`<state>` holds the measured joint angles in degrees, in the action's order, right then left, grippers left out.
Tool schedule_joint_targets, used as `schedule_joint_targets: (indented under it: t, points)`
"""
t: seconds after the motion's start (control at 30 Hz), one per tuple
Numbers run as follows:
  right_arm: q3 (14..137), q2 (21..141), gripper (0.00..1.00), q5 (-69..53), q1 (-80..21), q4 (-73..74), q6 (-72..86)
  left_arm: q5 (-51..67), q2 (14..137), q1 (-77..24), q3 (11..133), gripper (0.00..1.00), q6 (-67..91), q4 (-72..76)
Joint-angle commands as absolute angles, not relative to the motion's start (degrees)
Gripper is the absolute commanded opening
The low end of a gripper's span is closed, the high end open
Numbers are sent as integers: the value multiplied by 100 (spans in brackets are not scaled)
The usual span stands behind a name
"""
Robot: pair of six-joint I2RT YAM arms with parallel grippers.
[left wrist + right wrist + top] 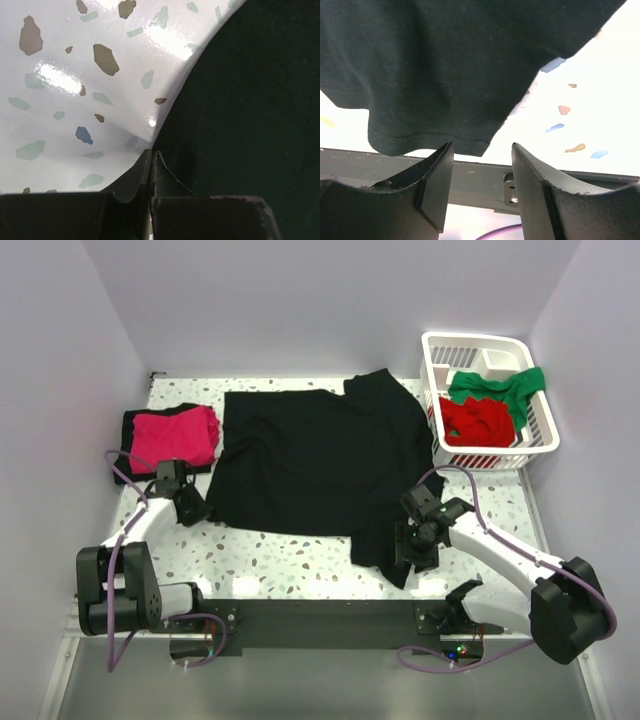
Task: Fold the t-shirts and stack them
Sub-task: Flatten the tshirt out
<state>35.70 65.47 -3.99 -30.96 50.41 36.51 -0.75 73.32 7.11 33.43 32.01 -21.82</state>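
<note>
A large black t-shirt lies spread flat across the middle of the table. My left gripper is at its near-left corner. In the left wrist view its jaws are shut right at the shirt's edge and seem to pinch it. My right gripper is over the shirt's near-right flap. It is open and empty, with a hemmed corner just beyond the fingertips. A folded magenta-pink t-shirt lies on a folded black one at the far left. A red t-shirt and a green t-shirt lie in the basket.
The white slatted basket stands at the far right against the wall. Walls close in the table on the left, back and right. A dark rail with the arm bases runs along the near edge. Bare speckled tabletop shows near the front.
</note>
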Motion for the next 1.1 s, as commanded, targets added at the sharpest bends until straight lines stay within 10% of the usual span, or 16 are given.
schedule_joint_targets:
  t: [0.0, 0.67, 0.9, 1.07]
  points:
    - [3463, 6539, 53, -474, -3243, 4887, 3972, -26, 7146, 747, 3481, 0, 3023, -2171]
    - [2760, 6750, 41, -721, -3709, 3912, 4395, -27, 6908, 747, 3542, 0, 2874, -2443]
    - [2759, 6979, 2, -923, -3718, 3779, 4342, -61, 6908, 747, 3577, 0, 2979, -2540]
    - [3066, 6558, 0, -1116, -3727, 4578, 4464, -26, 6803, 756, 3700, 0, 3216, -2786]
